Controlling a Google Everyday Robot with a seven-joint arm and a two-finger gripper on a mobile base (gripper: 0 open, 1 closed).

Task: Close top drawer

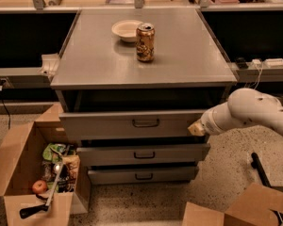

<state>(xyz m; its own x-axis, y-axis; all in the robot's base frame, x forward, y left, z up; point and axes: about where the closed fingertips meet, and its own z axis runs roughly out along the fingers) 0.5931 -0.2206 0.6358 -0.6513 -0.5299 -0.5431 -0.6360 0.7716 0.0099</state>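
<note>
The top drawer [132, 124] is a wide grey metal drawer with a tall plain front and a small dark wire handle [145, 123] at its centre. It stands about halfway out of the grey cabinet [99, 65], with a dark gap above its front. My gripper [196, 128] sits at the end of a white arm [250, 113] coming from the right. Its tip is against the right end of the drawer front.
Two slimmer grey drawers [142, 154] sit below, also slightly out. A white bowl [127, 30] and a drink can [145, 42] stand on the cabinet top. An open cardboard box [33, 182] of items is at lower left; more cardboard [245, 208] lies at lower right.
</note>
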